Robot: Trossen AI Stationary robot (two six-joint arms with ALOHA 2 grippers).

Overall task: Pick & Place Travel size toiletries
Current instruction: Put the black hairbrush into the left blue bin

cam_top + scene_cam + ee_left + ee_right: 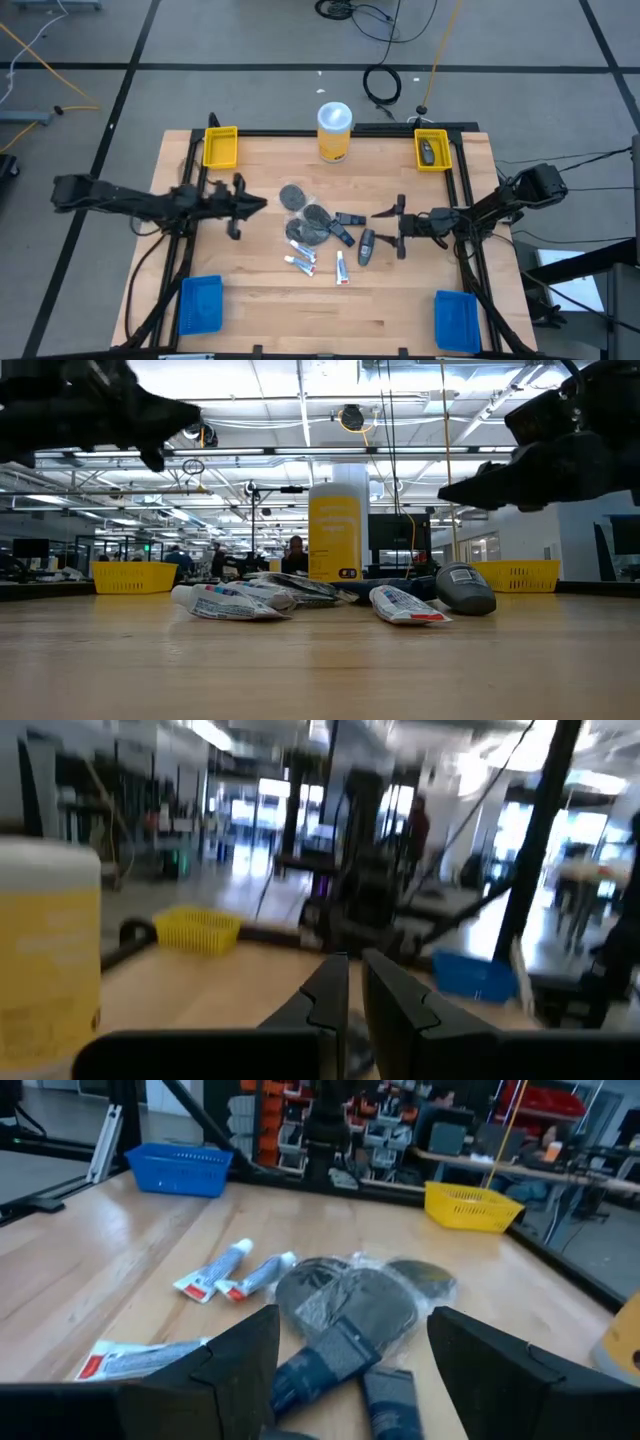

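1. Wooden counter (250, 290) is seen carrying the travel size toiletries (320, 235) clustered at its centre.
2. White tubes (235, 1272), dark discs (345, 1302) and grey pieces (366, 246) are found lying together there.
3. Right tool (385, 213) is held spread just beside the cluster.
4. Left tool (262, 204) is held nearly pressed together, near the discs.
5. One grey piece (428, 152) is seen inside a yellow bin (433, 163).
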